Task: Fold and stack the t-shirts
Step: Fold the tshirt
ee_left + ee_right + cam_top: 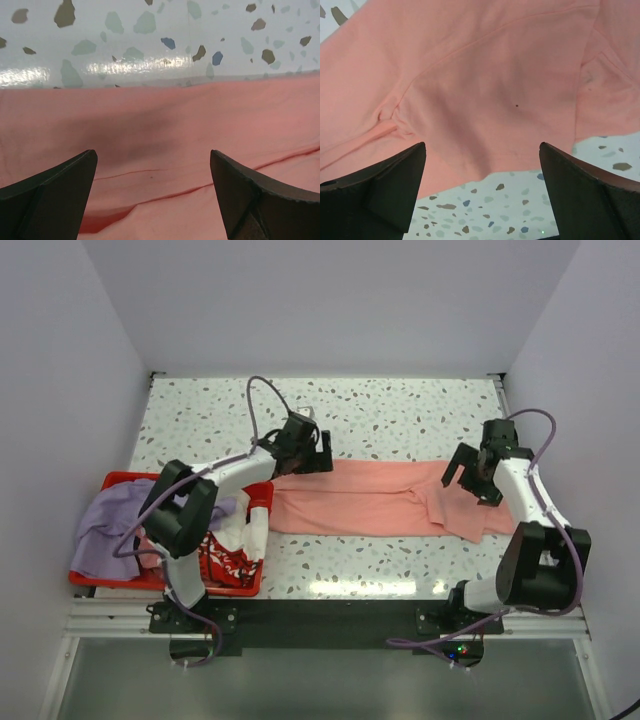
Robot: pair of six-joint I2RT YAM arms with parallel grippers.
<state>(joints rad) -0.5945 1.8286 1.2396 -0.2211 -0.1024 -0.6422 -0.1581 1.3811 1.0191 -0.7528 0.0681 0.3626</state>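
Observation:
The salmon-pink t-shirt lies flat in a long folded band across the middle of the table. My left gripper hovers over its far left corner, jaws open and empty; in the left wrist view the pink cloth fills the space between the fingers. My right gripper stands open over the shirt's right end by the sleeve, holding nothing. A lavender t-shirt and a white t-shirt with red print sit in the crate.
A red plastic crate stands at the table's left front, its right edge touching the pink shirt. White walls close in the table on three sides. Speckled tabletop shows behind the shirt.

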